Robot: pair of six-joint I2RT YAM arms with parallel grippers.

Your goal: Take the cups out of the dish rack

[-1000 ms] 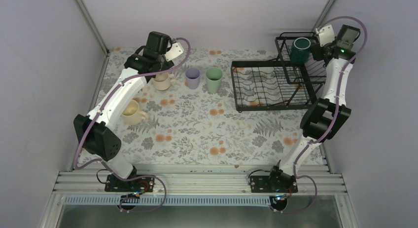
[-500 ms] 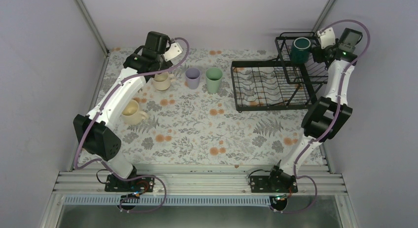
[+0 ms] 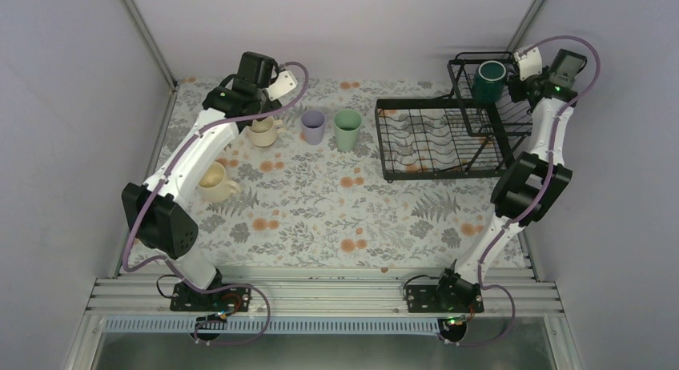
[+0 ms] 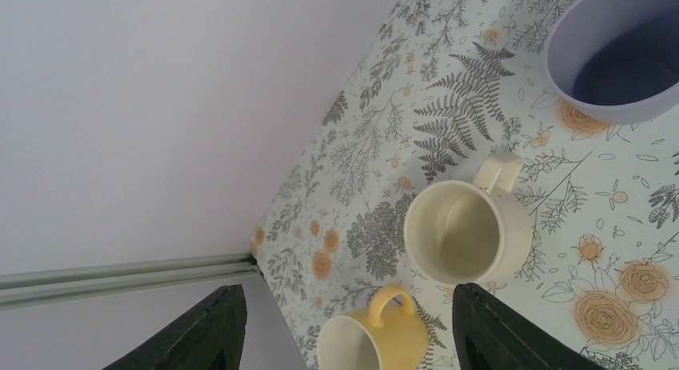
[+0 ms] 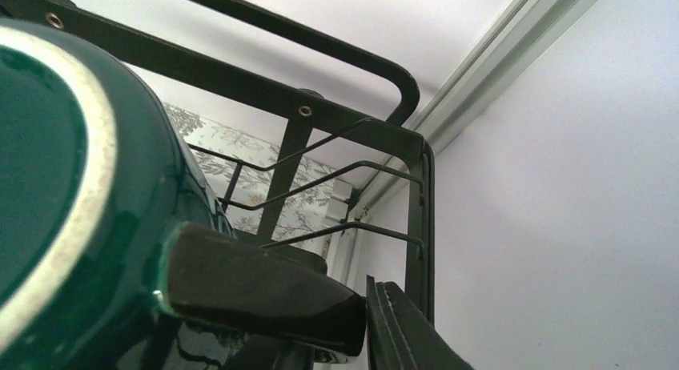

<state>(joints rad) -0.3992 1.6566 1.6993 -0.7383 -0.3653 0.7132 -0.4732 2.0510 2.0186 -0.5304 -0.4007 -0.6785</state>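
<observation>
In the dish rack (image 3: 432, 142), the right hand (image 3: 512, 82) pinched the dark green mug (image 3: 488, 80) by its handle. The left hand (image 4: 348, 336) hovered spread.

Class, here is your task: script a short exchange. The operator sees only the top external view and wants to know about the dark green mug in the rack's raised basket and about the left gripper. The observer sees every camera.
Operator: Is the right gripper on the dark green mug yet?
Observer: The right wrist view shows one finger touching the end of the mug's handle. The other finger is not visible there.
Operator: And the left gripper?
Observer: The left wrist view shows its fingers apart, with nothing held between them.
</observation>
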